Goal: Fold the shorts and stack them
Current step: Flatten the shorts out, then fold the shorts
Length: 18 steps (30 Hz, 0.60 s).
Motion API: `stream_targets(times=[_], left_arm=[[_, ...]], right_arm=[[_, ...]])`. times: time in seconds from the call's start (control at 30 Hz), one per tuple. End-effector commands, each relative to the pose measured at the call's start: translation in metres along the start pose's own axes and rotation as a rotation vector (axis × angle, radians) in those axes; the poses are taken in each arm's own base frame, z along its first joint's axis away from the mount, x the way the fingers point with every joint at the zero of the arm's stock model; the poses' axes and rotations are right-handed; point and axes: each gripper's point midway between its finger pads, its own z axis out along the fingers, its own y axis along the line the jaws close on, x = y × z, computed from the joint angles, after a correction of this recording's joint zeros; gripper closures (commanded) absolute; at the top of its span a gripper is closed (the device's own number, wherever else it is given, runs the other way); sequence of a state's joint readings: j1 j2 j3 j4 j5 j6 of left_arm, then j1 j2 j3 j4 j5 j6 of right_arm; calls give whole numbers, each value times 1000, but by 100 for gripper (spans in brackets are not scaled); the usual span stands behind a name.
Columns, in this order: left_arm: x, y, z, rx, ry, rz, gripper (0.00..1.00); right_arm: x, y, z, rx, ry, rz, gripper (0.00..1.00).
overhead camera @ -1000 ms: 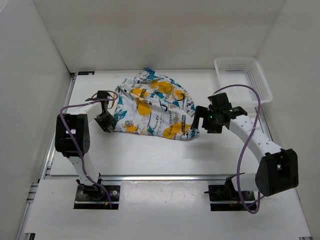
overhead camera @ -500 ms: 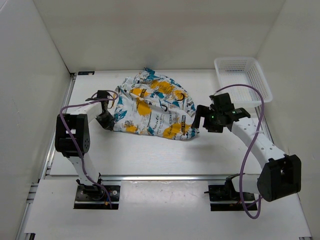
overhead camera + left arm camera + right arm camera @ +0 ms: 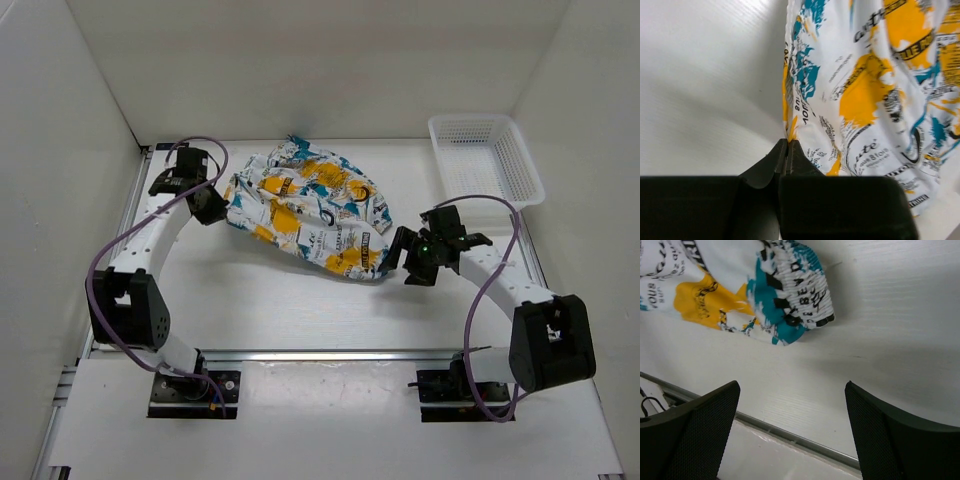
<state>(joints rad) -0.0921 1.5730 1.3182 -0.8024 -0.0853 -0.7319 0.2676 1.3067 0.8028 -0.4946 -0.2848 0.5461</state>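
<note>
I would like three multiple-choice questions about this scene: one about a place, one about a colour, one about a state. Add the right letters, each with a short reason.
1. Where on the table does the white mesh basket stand?
A. At the near left corner
B. At the far right corner
C. Between the two arm bases

2. Which colour shows in the print of the shorts, beside teal-blue and black?
A. Pink
B. Red
C. Yellow-orange

3. How are the fingers of the right gripper?
A. Wide apart, holding nothing
B. Shut on the shorts
C. Shut on the basket

Answers:
1 B: the top view shows it at the far right, apart from the shorts.
2 C: large yellow-orange patches cover the fabric.
3 A: the right wrist view shows only bare table between them.
</note>
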Motion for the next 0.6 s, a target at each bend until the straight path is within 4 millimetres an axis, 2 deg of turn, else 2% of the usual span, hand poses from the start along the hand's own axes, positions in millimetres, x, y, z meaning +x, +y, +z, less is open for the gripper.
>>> stream_targets(times=[0.0,0.07,0.1,0.27,0.43,0.57], left_arm=[[-5,-7,-21,38,-9,5,90],[-3,-10,-21,42,-7,13,90],[-3,-10,-21,42,-6,13,90],[4,-9,-16,28,18,34,90],[4,-5,-15,7,14,34,90],[3,-4,-15,0,8,34,90]], right_arm=[[-12,15,12,-90,-39,61,11],[-18,6,25,-67,-62,111,18],[-12,-1,34,-54,-42,136,20],[-15,-12,54,-32,-69,205,33],[-20,-22,65,26,-92,203,38],[-36,-20,71,22,-135,192,43]])
